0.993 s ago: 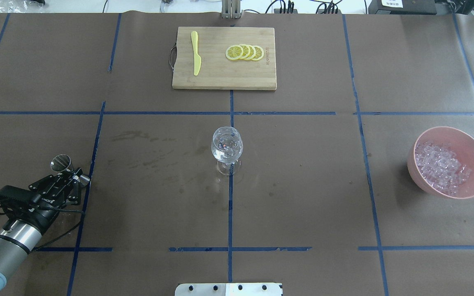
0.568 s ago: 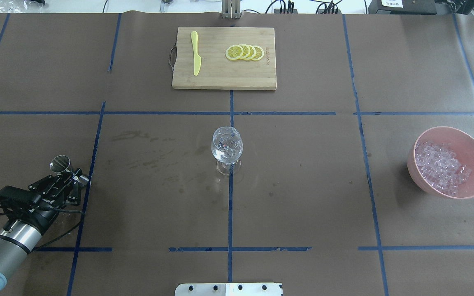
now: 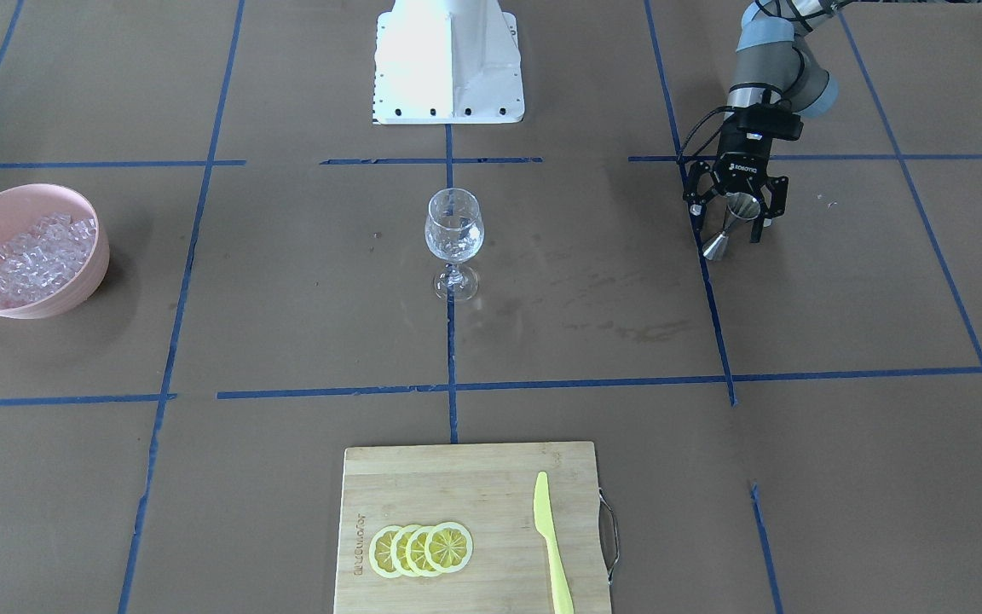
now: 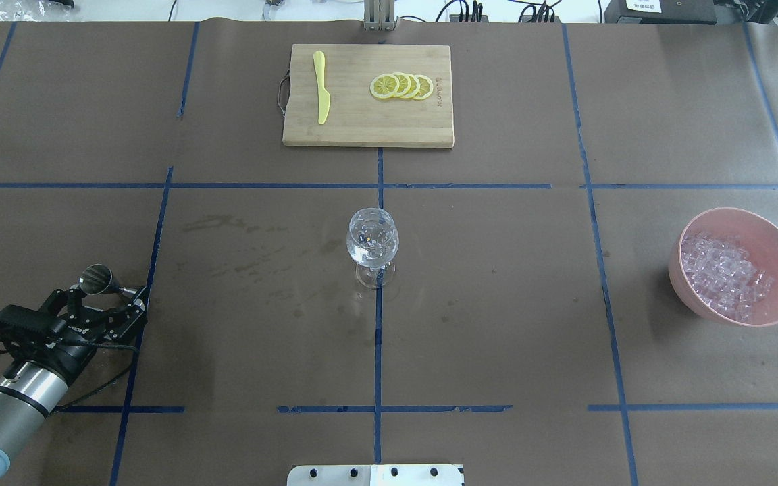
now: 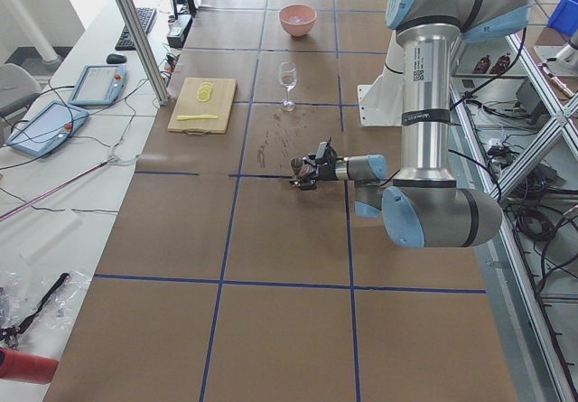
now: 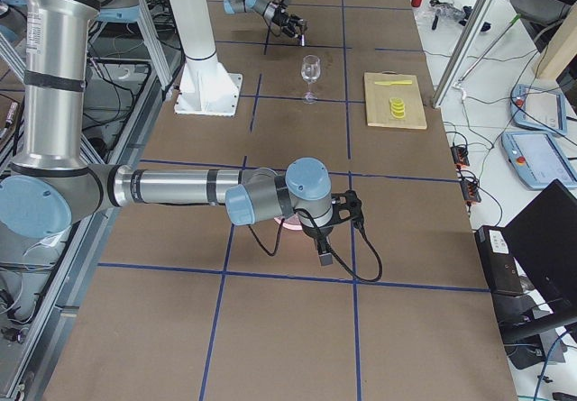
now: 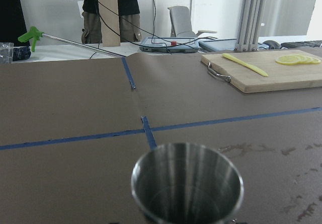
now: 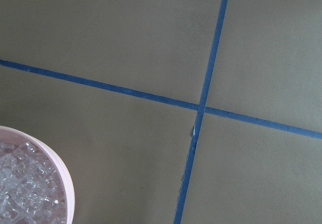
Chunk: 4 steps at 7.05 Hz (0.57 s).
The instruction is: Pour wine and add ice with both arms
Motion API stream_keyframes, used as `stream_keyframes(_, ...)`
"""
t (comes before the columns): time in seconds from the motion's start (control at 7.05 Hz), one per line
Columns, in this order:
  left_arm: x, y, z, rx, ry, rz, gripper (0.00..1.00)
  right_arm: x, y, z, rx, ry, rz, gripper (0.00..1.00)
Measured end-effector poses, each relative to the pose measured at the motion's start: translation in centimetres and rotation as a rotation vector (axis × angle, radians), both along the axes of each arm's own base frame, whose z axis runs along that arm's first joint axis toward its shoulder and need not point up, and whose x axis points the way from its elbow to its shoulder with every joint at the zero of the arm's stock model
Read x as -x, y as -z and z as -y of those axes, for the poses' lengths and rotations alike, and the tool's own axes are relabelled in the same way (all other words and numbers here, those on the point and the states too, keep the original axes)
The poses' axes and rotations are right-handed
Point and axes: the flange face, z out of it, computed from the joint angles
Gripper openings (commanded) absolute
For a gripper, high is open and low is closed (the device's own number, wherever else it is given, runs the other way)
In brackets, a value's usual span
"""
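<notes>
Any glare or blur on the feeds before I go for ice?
Front-facing view: the white base is blown out. Left wrist view: far background washed out, the metal cup slightly soft. Overhead view: highlights on the wine glass hide its contents. Right wrist view: even, sharp.

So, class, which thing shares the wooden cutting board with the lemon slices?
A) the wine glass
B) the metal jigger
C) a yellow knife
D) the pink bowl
C: the yellow knife lies on the wooden cutting board, off to one side of the lemon slices and not touching them.
</notes>
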Motion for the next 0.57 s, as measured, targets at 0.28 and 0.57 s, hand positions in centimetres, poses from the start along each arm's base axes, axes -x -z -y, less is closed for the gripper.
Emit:
stream_keyframes(0.28, 0.6, 1.6, 0.2, -0.013, 0.028, -0.026, 0.99, 0.0, 0.0, 0.0, 0.000, 0.000, 0.000, 1.00)
stream_keyframes(0.57, 1.5, 3.3, 0.5, -0.034, 0.090, -0.049, 0.99, 0.0, -0.1, 0.0, 0.003, -0.001, 0.001, 1.00)
